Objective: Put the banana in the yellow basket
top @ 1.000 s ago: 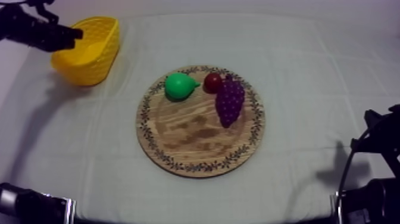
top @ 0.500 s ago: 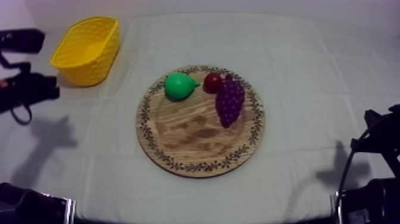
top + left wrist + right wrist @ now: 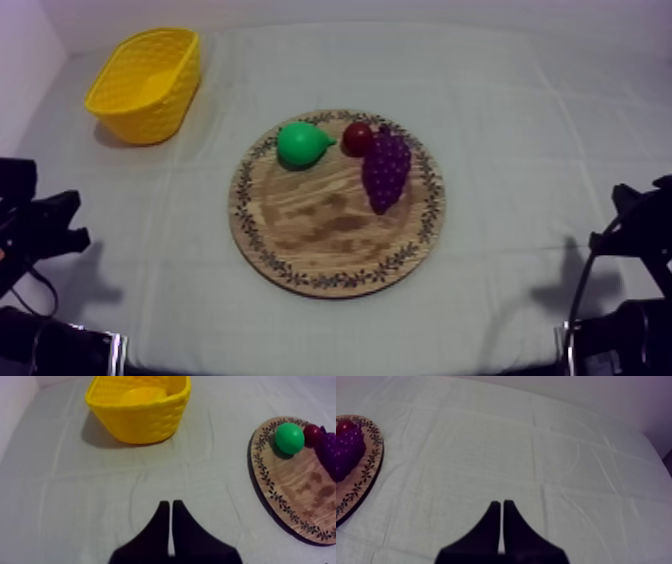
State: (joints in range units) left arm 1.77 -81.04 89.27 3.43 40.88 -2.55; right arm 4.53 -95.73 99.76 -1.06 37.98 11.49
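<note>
The yellow basket [image 3: 145,85] stands at the table's far left. A smooth yellow banana [image 3: 144,396] lies inside the basket [image 3: 140,413]. The round wooden board [image 3: 330,235] in the middle carries a green pear [image 3: 302,145], a small red fruit [image 3: 357,137] and purple grapes [image 3: 385,170]. My left gripper [image 3: 171,507] is shut on nothing, well above bare cloth well in front of the basket. Its arm [image 3: 40,230] sits at the near left. My right gripper [image 3: 501,506] is shut on nothing over cloth to the right of the board [image 3: 367,468].
Bare cloth lies between the basket and the board [image 3: 300,493]. The pear [image 3: 289,437] sits at the board's edge nearest the basket. My right arm [image 3: 635,235] rests low at the table's right edge.
My left arm has drawn back from over the basket toward the near left of the table. The right arm and the fruit on the board have not moved.
</note>
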